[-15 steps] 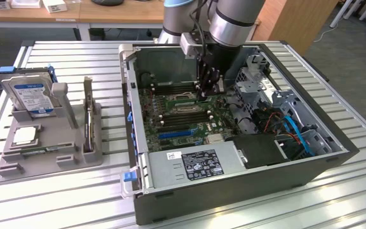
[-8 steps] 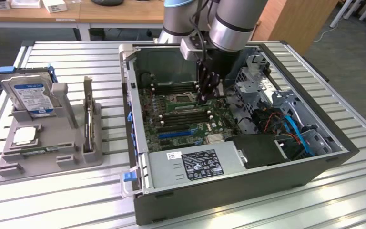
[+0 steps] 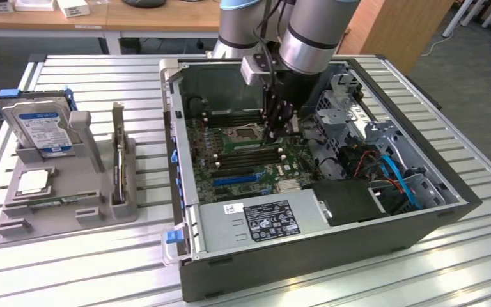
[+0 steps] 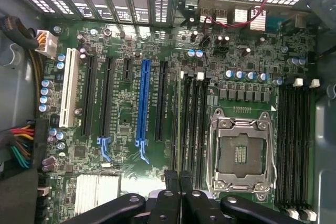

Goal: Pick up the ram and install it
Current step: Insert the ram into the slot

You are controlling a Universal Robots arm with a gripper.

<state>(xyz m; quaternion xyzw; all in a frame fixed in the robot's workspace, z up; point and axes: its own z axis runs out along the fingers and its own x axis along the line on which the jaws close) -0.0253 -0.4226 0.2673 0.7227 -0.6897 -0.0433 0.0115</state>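
My gripper reaches down inside the open computer case, over the motherboard. Its fingers are pressed together, and the gripper is shut on the ram, a thin green stick. The ram appears edge-on, standing along a memory slot right beside the empty processor socket. I cannot tell whether it is fully seated in the slot.
A grey holder at the exterior view's left carries the blue-labelled hard drive and the square silver processor chip. Inside the case are the power supply, drive cages and blue cables. All of this rests on a slatted metal table.
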